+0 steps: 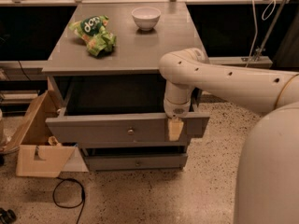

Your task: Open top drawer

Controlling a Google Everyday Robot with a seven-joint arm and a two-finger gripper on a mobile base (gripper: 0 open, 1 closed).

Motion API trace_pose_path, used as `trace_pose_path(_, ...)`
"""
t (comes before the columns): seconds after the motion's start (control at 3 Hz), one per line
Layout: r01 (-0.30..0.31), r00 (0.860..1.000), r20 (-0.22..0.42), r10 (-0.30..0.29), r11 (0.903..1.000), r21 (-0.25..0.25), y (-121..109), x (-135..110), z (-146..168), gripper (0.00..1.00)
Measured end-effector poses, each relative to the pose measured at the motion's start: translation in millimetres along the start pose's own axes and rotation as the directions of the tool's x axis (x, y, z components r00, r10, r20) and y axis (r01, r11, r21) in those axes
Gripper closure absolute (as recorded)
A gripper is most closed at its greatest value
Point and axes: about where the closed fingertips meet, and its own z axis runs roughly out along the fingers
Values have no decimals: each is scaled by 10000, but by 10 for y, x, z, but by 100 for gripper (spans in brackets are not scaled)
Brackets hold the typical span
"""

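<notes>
The top drawer [98, 129] is a grey wooden drawer with a wide front panel and a small round metal knob [130, 131] at its centre. It stands pulled well out of the grey cabinet, and its dark inside shows. My gripper [175, 127] hangs down from the white arm over the right part of the drawer's front panel, to the right of the knob. A pale fingertip [175, 129] lies against the panel face.
A shallower grey drawer [135, 161] sits below, slightly open. On the cabinet top [140, 45] lie a green snack bag [93, 34] and a white bowl [145, 17]. An open cardboard box [35, 143] stands at the left. A black cable [70, 197] loops on the speckled floor.
</notes>
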Motion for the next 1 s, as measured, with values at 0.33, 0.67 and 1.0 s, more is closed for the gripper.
trace_pose_path(0.33, -234, 9995, 195, 236, 9997, -99, 128, 4, -45, 73)
trace_pose_path(0.67, -422, 9984, 368, 425, 9991, -86, 231, 54, -40, 96)
trace_pose_path(1.0, -873, 9900, 1135, 835, 9958, 289, 452, 173, -27, 100)
